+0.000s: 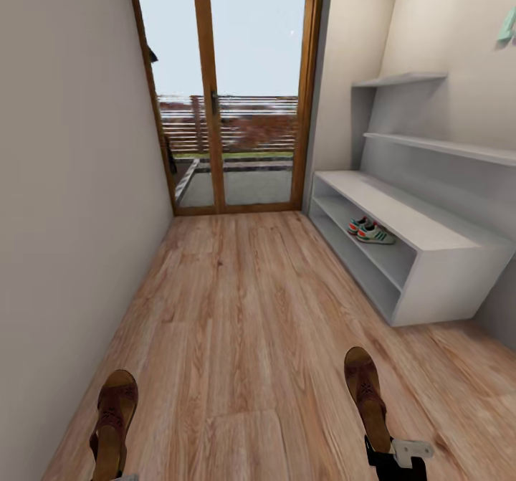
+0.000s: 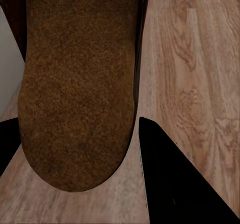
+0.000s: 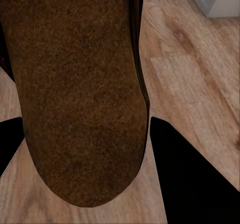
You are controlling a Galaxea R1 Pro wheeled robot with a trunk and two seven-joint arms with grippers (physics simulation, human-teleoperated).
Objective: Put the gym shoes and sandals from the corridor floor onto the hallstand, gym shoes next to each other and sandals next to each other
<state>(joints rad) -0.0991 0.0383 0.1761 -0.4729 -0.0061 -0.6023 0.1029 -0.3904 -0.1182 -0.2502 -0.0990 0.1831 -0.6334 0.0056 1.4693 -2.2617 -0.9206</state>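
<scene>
Sandals are held one by each arm, above the corridor floor [image 1: 236, 337] and well short of the hallstand [image 1: 430, 251]. The left sandal [image 1: 113, 424] is seen in the head view at the lower left, close to the wall on that side, toe pointing toward the glass door [image 1: 229, 94]. The right sandal [image 1: 367, 402] is seen across the floor from the hallstand's near end, its heel at the right gripper [image 1: 396, 459]. In the left wrist view the brown sole of the left sandal [image 2: 80, 88] lies between the dark fingers [image 2: 175, 184], which are clamped on it from both sides. In the right wrist view the sole of the right sandal [image 3: 80, 93] likewise sits between the fingers [image 3: 195, 179], which are closed against it. The two gym shoes [image 1: 370, 230] are set side by side, touching, on the hallstand's upper open shelf slot, toward its middle. Two staggered wall shelves [image 1: 430, 144] are mounted above the hallstand.
</scene>
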